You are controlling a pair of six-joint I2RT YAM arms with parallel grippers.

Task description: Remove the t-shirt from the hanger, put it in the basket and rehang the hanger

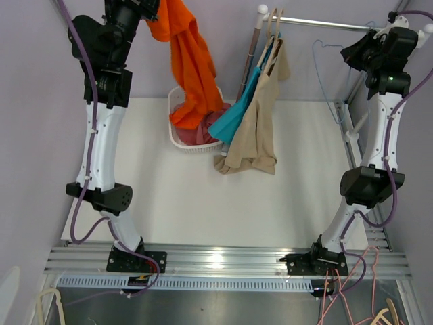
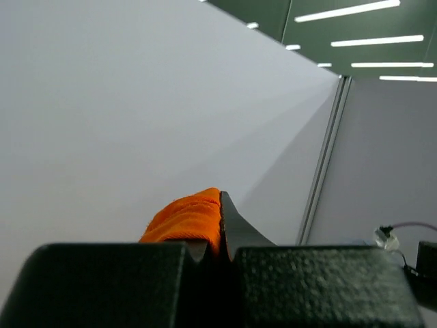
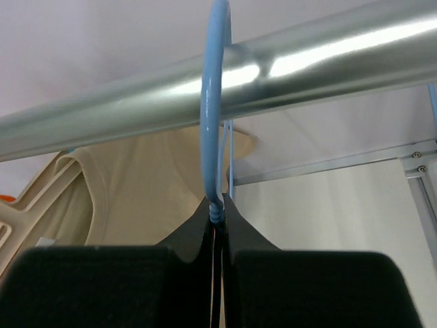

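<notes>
Left pincer (image 2: 222, 217) was clamped on a fold of the orange t-shirt (image 1: 193, 74), raised high at the far left. Right pincer (image 3: 217, 213) was shut on the blue hanger (image 3: 210, 109), whose hook sat over the rail (image 3: 321, 58). The tabletop (image 1: 203, 210) offered open room toward the near edge. The t-shirt's long axis ran straight down from the left pincer, its lower end in the white basket (image 1: 177, 141), well apart from the hanger, which appeared bare at the far right. A beige shirt (image 1: 260, 135) and a teal garment (image 1: 233, 118) hung between them, crowding the basket's right side, so lowering straight down looked safest.
</notes>
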